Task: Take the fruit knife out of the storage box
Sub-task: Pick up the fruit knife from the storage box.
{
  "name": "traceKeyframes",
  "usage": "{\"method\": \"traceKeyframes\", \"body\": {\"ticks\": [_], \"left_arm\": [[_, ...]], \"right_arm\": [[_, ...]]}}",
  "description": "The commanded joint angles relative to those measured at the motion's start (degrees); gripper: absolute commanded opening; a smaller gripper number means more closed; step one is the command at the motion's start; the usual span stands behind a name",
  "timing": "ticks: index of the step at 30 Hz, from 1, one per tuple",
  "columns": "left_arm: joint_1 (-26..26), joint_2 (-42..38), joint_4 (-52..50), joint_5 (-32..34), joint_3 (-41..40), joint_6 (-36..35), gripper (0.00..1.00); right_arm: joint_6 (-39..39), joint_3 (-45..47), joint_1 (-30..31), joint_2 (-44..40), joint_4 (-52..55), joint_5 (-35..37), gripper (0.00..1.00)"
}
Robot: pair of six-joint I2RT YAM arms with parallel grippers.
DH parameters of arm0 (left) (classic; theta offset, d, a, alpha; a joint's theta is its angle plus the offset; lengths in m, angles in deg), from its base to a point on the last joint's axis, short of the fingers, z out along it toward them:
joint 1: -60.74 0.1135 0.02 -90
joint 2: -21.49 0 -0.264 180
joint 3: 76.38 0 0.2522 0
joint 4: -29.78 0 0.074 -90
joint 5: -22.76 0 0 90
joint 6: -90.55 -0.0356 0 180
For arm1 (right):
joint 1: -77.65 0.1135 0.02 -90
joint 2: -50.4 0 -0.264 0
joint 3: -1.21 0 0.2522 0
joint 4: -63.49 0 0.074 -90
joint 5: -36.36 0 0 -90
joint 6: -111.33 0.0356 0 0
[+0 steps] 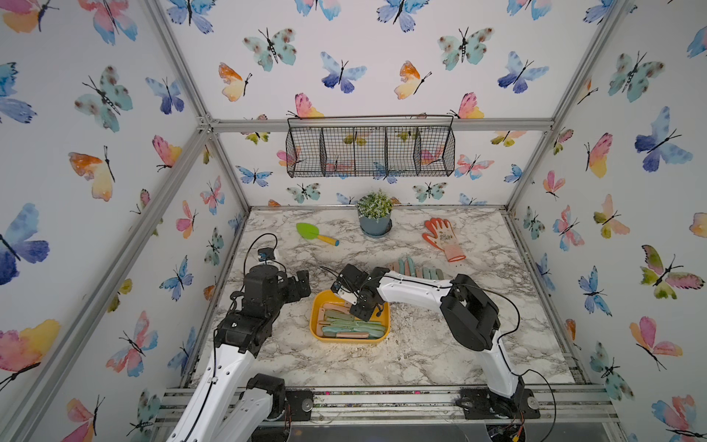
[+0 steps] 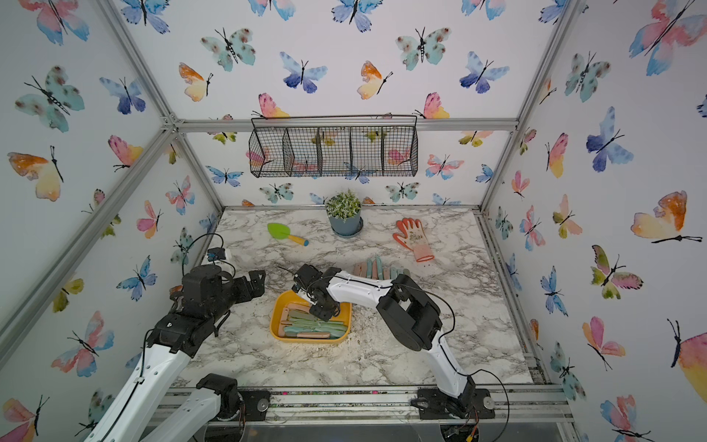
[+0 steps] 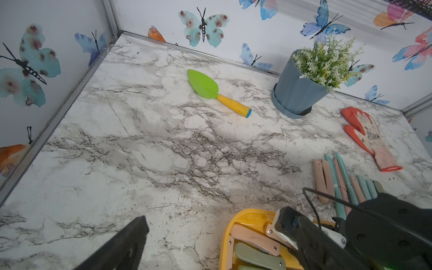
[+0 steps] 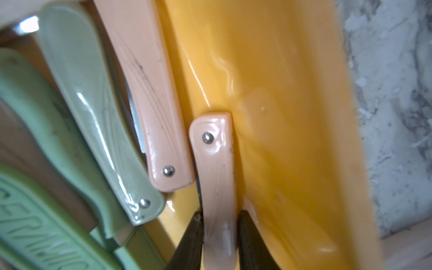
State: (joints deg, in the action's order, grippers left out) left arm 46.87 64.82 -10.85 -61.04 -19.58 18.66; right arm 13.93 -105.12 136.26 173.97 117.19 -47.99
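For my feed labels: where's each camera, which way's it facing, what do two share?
Top view: high in front, down onto the table; both arms show.
Top view: alongside, same table, same arms.
Left wrist: faces back wall and potted plant; left gripper finger, right arm show.
Right wrist: inside the storage box; right gripper grips a pink fruit knife.
Wrist views share the box.

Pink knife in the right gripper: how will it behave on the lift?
Likely stiff: the pink knife is a folded, riveted handle that looks like hard plastic. Probably slippery: its surface is glossy, and the right gripper pinches only its narrow edges, so it may twist. It lies against the yellow box wall, beside a second knife, so it could drag.
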Motion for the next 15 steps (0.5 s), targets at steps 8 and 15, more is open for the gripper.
{"method": "traceKeyframes", "body": {"ticks": [8, 15], "left_arm": [[0.3, -0.4, 0.3, 0.1, 0.7, 0.1, 0.98], [0.3, -0.5, 0.2, 0.2, 0.7, 0.2, 0.99]], "right_arm": [[0.6, 0.2, -0.1, -3.3, 1.0, 0.0, 0.27], [1.0, 0.9, -0.1, -6.0, 0.7, -1.0, 0.27]]}}
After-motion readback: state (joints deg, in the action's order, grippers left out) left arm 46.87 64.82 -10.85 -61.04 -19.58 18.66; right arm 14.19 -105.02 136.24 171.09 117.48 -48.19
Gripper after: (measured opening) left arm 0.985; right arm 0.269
